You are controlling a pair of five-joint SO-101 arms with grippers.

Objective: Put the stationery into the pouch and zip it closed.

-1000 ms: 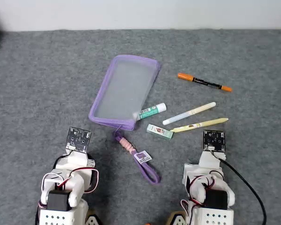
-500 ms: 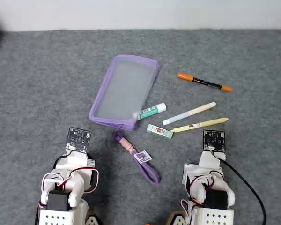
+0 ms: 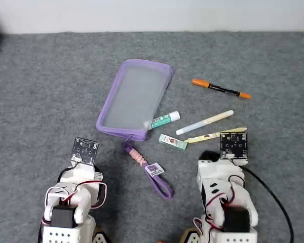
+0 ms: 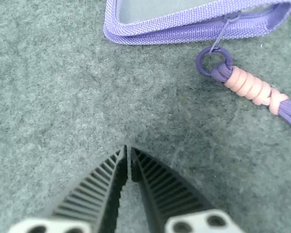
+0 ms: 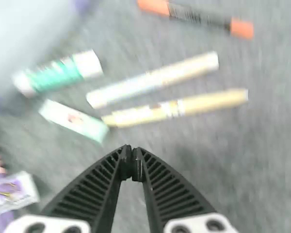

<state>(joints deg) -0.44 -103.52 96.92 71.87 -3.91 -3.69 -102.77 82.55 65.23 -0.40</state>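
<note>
A purple mesh pouch (image 3: pixel 135 97) lies flat at the table's middle, its zipper edge (image 4: pixel 194 26) toward the arms, with a purple strap and pink bead pull (image 3: pixel 142 159) trailing from it. Right of it lie a green-and-white glue stick (image 3: pixel 163 120), a small green eraser (image 3: pixel 173 142), a pale highlighter (image 3: pixel 204 122), a yellow pen (image 3: pixel 213 135) and an orange-capped marker (image 3: pixel 221 89). My left gripper (image 4: pixel 128 162) is shut and empty over bare felt below the pouch. Shut as well, my right gripper (image 5: pixel 131 165) hovers just short of the yellow pen (image 5: pixel 177 108).
Grey felt (image 3: pixel 50 86) covers the table, with a white wall along the far edge. A small purple tag (image 3: pixel 154 169) lies on the strap between the arms. A black cable (image 3: pixel 273 202) runs off from the right arm. Open felt lies left and far right.
The right arm has risen and swung forward toward the pens; its wrist now overlaps the yellow pen's end in the high view. The left arm and all the stationery stayed put.
</note>
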